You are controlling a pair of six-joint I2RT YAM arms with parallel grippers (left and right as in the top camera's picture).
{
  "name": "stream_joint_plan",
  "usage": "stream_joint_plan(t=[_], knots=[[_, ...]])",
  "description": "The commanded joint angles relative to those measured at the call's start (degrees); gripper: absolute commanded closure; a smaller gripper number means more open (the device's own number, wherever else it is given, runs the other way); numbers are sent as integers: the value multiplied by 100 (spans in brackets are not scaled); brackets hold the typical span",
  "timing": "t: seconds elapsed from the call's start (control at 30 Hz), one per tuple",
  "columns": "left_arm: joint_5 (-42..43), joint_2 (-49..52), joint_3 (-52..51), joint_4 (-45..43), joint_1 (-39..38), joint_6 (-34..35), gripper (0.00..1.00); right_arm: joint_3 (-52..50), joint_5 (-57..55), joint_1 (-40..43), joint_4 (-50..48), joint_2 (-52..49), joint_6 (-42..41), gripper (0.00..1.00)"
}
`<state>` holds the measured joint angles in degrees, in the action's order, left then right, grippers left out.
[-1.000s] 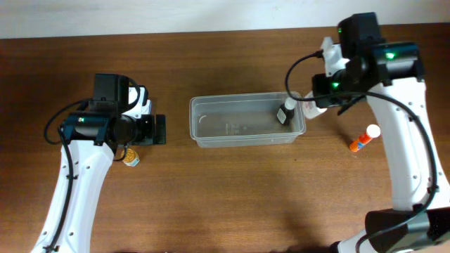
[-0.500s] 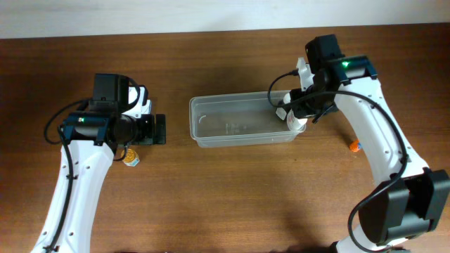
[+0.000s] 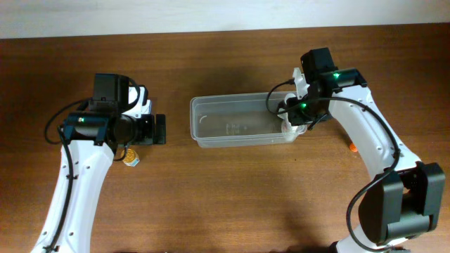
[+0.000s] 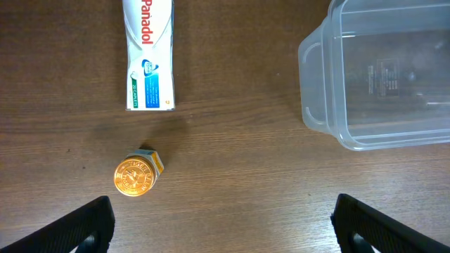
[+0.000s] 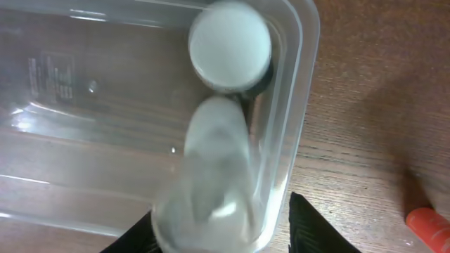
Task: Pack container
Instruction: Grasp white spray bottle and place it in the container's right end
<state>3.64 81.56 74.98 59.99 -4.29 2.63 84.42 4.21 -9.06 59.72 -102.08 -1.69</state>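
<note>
The clear plastic container [image 3: 239,123] lies at the table's middle; it also shows in the left wrist view [image 4: 320,123] and the right wrist view [image 5: 84,140]. My right gripper [image 3: 292,121] is over the container's right end. In the right wrist view a white bottle [image 5: 211,169] lies inside the container between my fingers [image 5: 218,228], blurred, with its round white end [image 5: 230,43] farthest from me. The fingers stand wider than the bottle. My left gripper [image 3: 160,129] is open and empty left of the container, over bare wood [image 4: 225,225].
A white Panadol box [image 4: 149,53] and a small gold-capped jar [image 4: 137,176] lie left of the container; the jar also shows in the overhead view [image 3: 131,159]. An orange glue stick [image 5: 429,226] lies right of the container, mostly hidden under my right arm [image 3: 354,147].
My right gripper moved down with the white bottle, over the container's right end, and the bottle now sits down inside. The left arm has not moved.
</note>
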Motion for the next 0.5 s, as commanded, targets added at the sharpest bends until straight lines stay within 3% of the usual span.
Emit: stream_joint_plan(t=[0.0,0.33,0.47], knots=[[-42,20,109,-17,44,-90,1,-26,33,-33,-15,35,-48,56],[-42,20,109,-15,44,-92,1,164,-61,-31,107,160,-52,45],[-42,20,109,-15,46,-90,1,903,-890,26,715,610,-450,38]])
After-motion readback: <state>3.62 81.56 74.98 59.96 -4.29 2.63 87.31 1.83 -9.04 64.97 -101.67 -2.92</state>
